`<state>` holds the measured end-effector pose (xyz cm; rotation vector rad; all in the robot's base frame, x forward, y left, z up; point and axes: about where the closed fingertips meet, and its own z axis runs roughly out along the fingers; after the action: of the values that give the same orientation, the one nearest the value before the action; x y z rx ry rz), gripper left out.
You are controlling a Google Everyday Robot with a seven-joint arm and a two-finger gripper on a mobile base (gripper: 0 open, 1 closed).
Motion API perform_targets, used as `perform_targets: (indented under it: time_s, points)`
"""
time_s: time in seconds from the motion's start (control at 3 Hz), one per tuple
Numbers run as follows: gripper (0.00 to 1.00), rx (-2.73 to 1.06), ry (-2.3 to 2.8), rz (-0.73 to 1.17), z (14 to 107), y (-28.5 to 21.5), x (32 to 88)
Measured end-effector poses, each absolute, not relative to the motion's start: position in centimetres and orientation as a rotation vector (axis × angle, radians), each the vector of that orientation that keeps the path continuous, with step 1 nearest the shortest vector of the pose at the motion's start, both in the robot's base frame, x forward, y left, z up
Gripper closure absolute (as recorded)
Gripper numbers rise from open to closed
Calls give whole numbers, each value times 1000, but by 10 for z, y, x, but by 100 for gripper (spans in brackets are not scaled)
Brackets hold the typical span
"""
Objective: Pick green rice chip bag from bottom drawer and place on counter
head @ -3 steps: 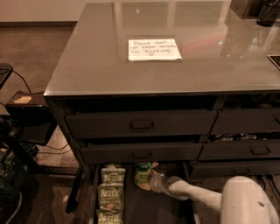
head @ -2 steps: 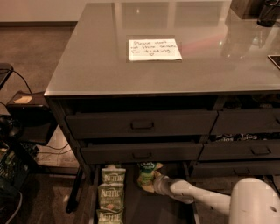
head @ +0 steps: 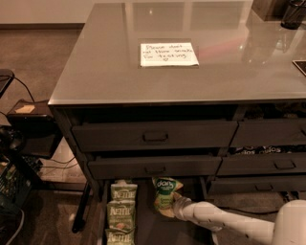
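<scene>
The green rice chip bag point(head: 166, 190) stands tilted in the open bottom drawer point(head: 148, 226), its dark round logo facing up. My gripper point(head: 176, 206) reaches in from the lower right on a white arm and is shut on the bag's lower right edge. The grey glossy counter point(head: 110, 72) lies above, over the drawer cabinet.
Three pale green Kettle bags point(head: 122, 210) lie in a row at the drawer's left. Two upper drawers point(head: 155, 136) overhang the bottom drawer. A handwritten white note point(head: 168, 54) lies on the counter, with dark objects point(head: 292, 14) at its back right. A black cart point(head: 28, 124) and cables stand to the left.
The arm has drawn back a little to the right. The bag has tipped up in the gripper and now shows its logo more fully.
</scene>
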<state>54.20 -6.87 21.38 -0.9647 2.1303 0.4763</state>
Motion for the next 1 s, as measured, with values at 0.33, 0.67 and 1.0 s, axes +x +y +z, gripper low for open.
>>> perform_targets:
  time_s: [0.33,0.67,1.0]
  points:
    - [100,-999,2129,500,243,-75,511]
    - [100,-1027,2137,509,274,-85,479]
    - [97,-1071,2151,511,312,-99,440]
